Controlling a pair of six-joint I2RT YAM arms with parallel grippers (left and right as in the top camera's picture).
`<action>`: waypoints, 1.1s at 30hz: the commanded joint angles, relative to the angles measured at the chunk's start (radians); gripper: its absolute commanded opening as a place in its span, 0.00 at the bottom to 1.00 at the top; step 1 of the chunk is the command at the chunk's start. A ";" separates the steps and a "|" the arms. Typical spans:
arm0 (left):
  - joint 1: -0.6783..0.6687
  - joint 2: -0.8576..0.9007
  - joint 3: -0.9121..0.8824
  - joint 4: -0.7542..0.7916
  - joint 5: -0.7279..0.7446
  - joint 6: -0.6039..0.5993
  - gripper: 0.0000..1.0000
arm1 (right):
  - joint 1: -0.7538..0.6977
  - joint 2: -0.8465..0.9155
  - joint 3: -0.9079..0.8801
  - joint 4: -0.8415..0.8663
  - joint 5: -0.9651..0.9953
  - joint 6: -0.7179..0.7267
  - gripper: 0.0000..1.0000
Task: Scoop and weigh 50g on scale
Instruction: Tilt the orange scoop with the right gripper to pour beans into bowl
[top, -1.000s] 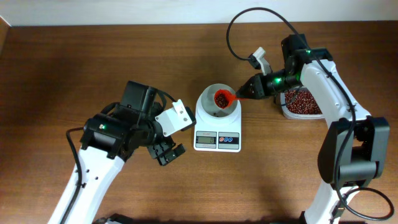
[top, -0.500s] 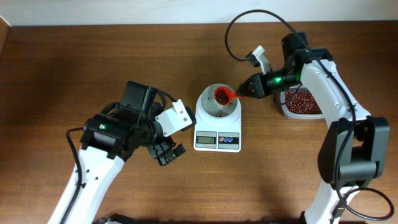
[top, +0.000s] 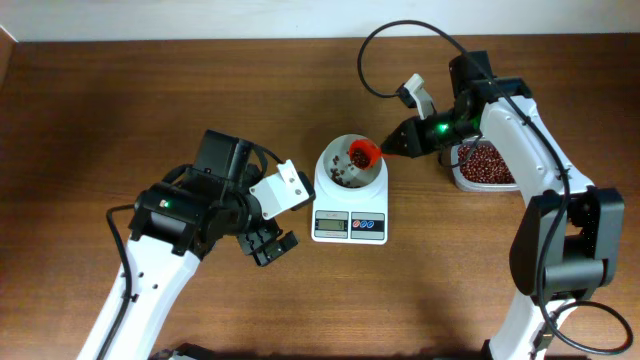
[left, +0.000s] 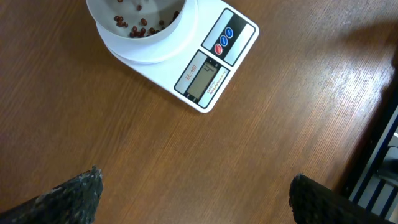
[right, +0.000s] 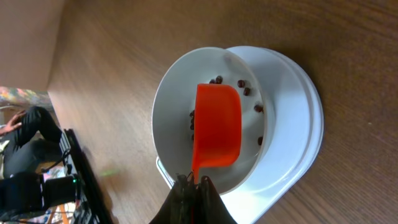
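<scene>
Above the scale (top: 350, 203), right pincer (top: 391, 149) tight on scoop (top: 362, 154), beans (top: 340, 172) part-hidden; left pincer (top: 268, 244) apart.

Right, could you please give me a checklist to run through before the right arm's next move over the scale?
1. Right claw shut on the orange-red plastic scoop: ok.
2. Scoop above the white round bowl, not the table: ok.
3. Small dark red-brown beans lie inside the bowl, none visible on the wooden table: ok.
4. Grey display of the small white digital scale readable: cannot tell, digits too small.
5. Left claw open, apart from the scale: ok.
</scene>
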 joint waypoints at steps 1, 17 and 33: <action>0.005 0.002 0.018 0.002 0.014 0.016 0.99 | 0.009 -0.014 -0.004 0.019 -0.010 0.046 0.04; 0.005 0.002 0.018 0.002 0.014 0.016 0.99 | 0.010 -0.014 -0.004 -0.004 0.054 0.083 0.04; 0.005 0.002 0.018 0.002 0.014 0.016 0.99 | 0.045 -0.022 0.011 -0.039 0.033 0.010 0.04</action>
